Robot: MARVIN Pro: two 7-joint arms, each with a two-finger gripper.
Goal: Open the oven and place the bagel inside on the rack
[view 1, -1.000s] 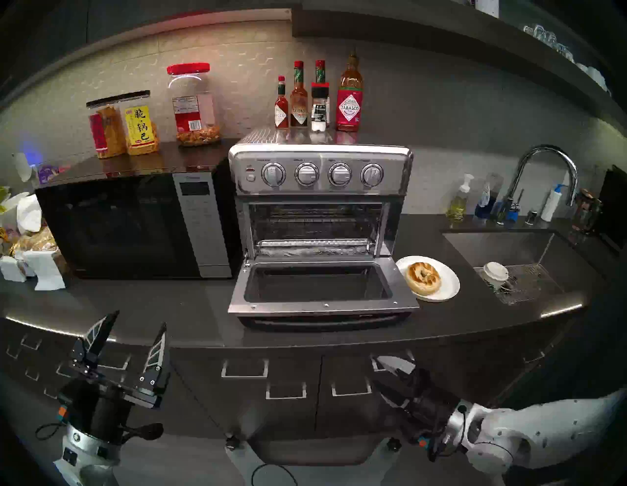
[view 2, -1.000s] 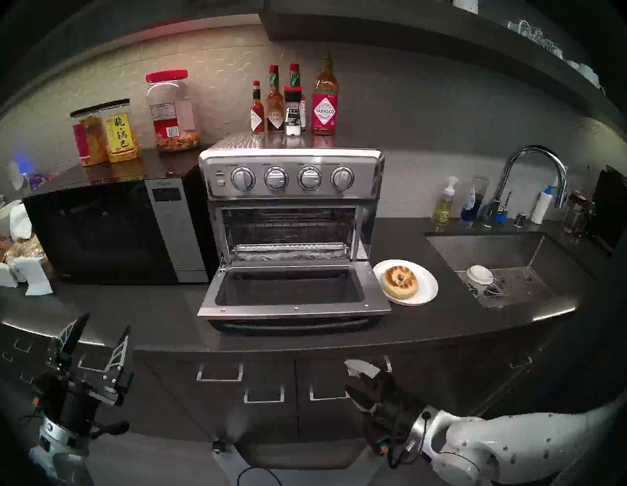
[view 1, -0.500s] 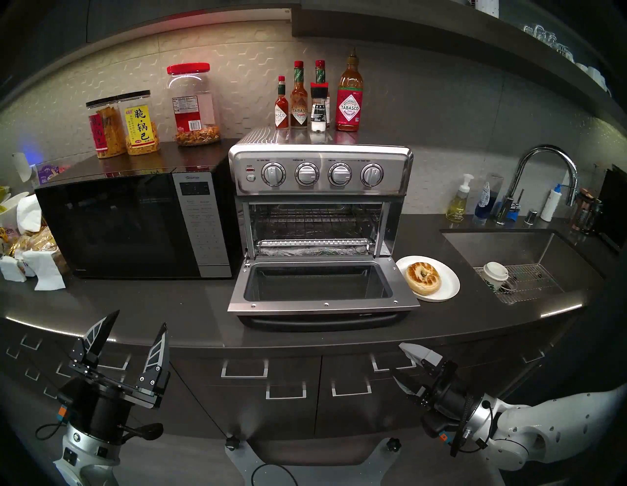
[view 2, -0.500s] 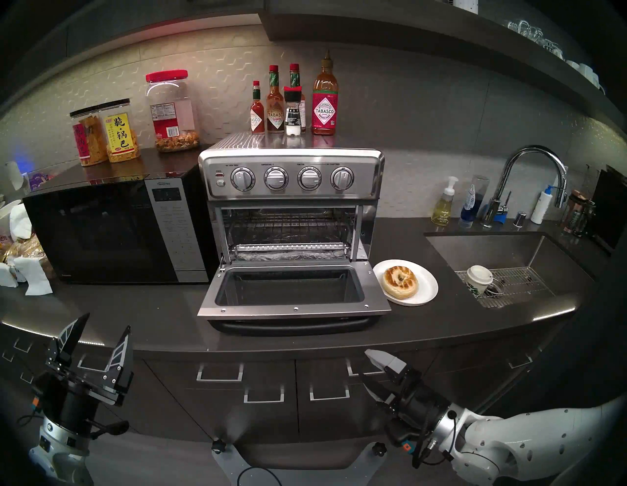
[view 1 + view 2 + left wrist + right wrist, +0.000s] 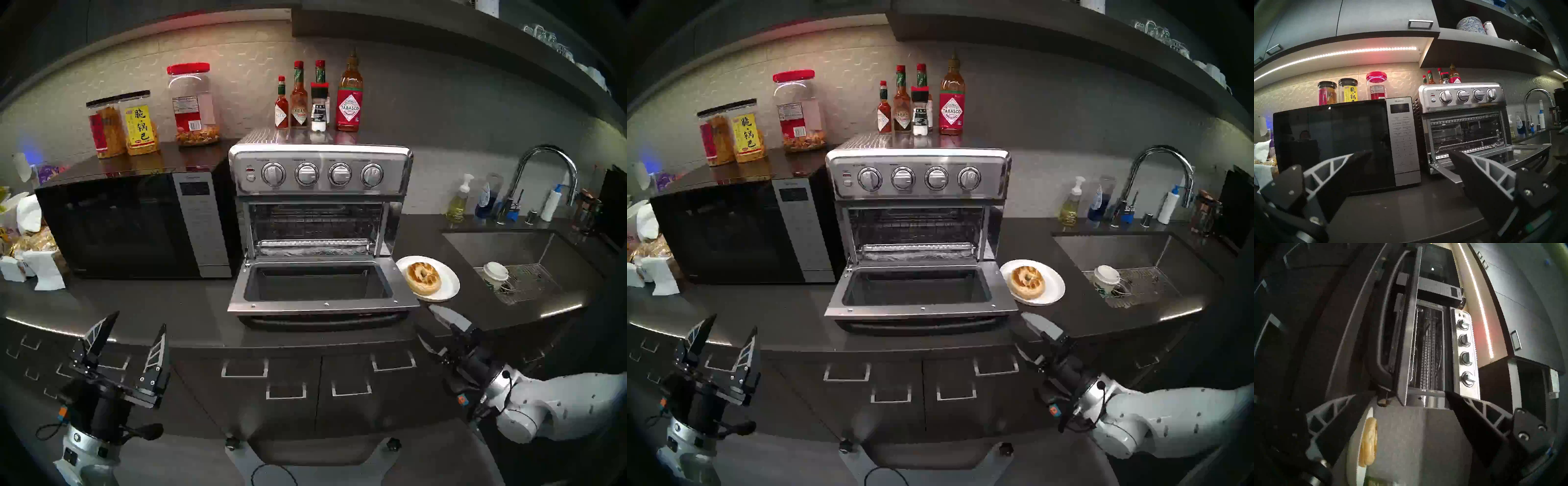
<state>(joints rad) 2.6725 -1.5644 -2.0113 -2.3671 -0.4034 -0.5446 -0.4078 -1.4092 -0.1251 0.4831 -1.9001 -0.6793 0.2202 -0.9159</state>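
The stainless oven (image 5: 320,173) stands mid-counter with its glass door (image 5: 322,288) dropped flat toward me. The wire rack (image 5: 314,242) shows bare inside the cavity. Right of the door, the bagel (image 5: 423,279) lies on a white plate (image 5: 449,281). My right gripper (image 5: 425,322) hovers open at the counter's front edge, just in front of the plate, holding nothing. Its wrist view is turned on its side, with the bagel (image 5: 1368,443) edge-on between the fingers and the oven (image 5: 1466,351) beyond. My left gripper (image 5: 140,319) stands open and empty at the lower left, before the counter edge.
A black microwave (image 5: 135,224) sits left of the oven with snack jars (image 5: 193,101) on top. Sauce bottles (image 5: 319,98) stand on the oven. A sink (image 5: 509,251) holding a paper cup (image 5: 495,271) lies to the right. Napkins and bread clutter the far left.
My right arm has risen and swung right, from in front of the cabinet drawers to the counter edge near the plate. The left arm, oven and bagel have not moved.
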